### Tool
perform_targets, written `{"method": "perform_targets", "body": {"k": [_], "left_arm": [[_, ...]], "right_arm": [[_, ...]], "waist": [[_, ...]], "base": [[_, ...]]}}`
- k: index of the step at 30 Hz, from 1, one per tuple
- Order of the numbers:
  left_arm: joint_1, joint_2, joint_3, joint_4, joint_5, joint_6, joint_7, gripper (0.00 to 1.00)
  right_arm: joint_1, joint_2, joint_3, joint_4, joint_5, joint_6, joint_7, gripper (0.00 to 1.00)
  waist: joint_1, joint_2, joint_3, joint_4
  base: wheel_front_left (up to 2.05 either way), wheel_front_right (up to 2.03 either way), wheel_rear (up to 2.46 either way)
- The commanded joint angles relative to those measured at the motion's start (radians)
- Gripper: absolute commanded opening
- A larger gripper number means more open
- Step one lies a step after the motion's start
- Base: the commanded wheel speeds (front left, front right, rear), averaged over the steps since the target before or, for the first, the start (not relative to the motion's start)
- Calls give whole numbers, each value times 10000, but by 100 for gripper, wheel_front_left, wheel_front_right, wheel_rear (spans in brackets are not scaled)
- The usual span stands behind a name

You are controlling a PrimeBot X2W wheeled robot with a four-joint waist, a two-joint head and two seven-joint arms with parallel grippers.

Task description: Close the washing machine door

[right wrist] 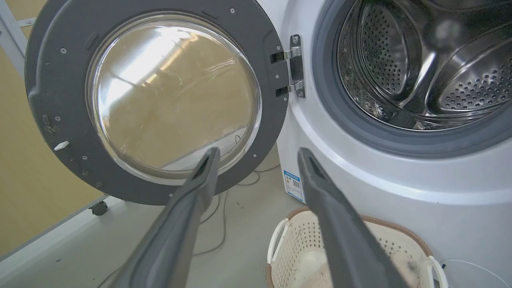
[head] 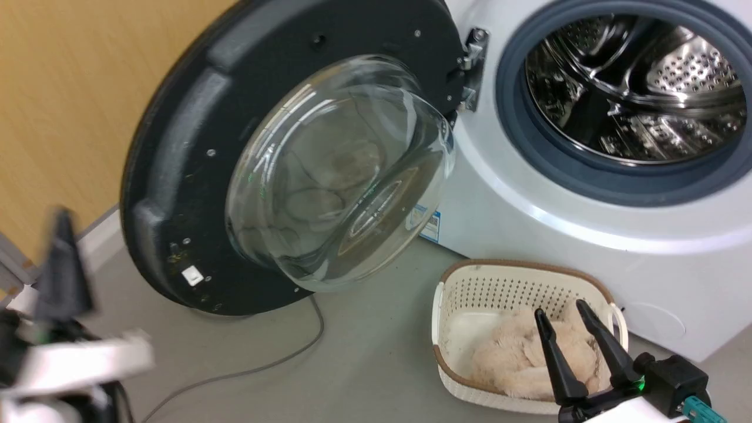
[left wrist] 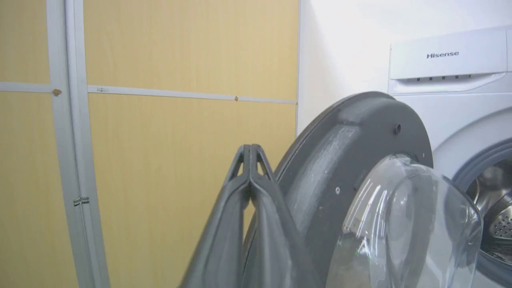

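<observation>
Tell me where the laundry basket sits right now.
In the head view the laundry basket sits on the floor at lower right, just in front of the washing machine, right of its open door.

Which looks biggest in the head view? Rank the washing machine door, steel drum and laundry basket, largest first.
1. washing machine door: largest, though nearest the camera.
2. steel drum and laundry basket look about alike; too close to rank.

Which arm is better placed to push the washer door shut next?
Left. The left gripper, fingers together, sits by the door's free edge. The right gripper hangs open above the laundry basket, on the hinge side.
</observation>
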State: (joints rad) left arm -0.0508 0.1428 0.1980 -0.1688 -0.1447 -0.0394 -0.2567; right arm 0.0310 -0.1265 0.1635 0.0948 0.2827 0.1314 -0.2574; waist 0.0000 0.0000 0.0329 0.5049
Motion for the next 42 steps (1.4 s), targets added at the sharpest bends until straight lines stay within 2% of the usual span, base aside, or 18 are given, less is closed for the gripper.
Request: {"method": "perform_targets", "body": {"k": [1,6,12,16,20,23,29,34,42], "left_arm": [[-371,143,227,59,-220,-112,-51,0],[-1916,959,1527,1455,-1830,-532,10,0],[-3871,1819,2945,4084,-4605,-674,1698,0],[-4753,2222,3712,5760,-6125,-483,3159,0],[-5530,2181,4522,7079,-7863,1,4830,0],[-5832,2125,4748,7679,-8859,165,6263,0],[-5553,2064,4564,7797,-9819,-49,8562,0],[-4995,1752,4166,7138,-10363,-261,10243,0],[-3969,1200,3774,5695,-10878,-187,11816,0]], "right_arm": [[-44,-105,-1,-41,6,-7,-44,100],[-243,-255,68,-41,37,-7,-44,100],[-374,-288,104,-37,87,-7,-44,100],[-434,-284,143,-23,108,-7,-44,100],[-451,-273,139,-28,122,-7,-44,100],[-464,-270,132,-30,138,-7,-44,100],[-460,-200,72,-36,178,-7,-44,100],[-408,-91,-9,8,232,-7,-44,100],[-319,67,-162,88,309,-7,-44,100]], "waist": [[0,0,174,-150],[0,0,489,-507],[0,0,687,-924],[0,0,749,-1135],[0,0,780,-1246],[0,0,788,-1295],[0,0,743,-1324],[0,0,606,-1281],[0,0,247,-1372]], "base": [[0,0,0],[0,0,0],[0,0,0],[0,0,0],[0,0,0],[0,0,0],[0,0,0],[0,0,0],[0,0,0]]}}
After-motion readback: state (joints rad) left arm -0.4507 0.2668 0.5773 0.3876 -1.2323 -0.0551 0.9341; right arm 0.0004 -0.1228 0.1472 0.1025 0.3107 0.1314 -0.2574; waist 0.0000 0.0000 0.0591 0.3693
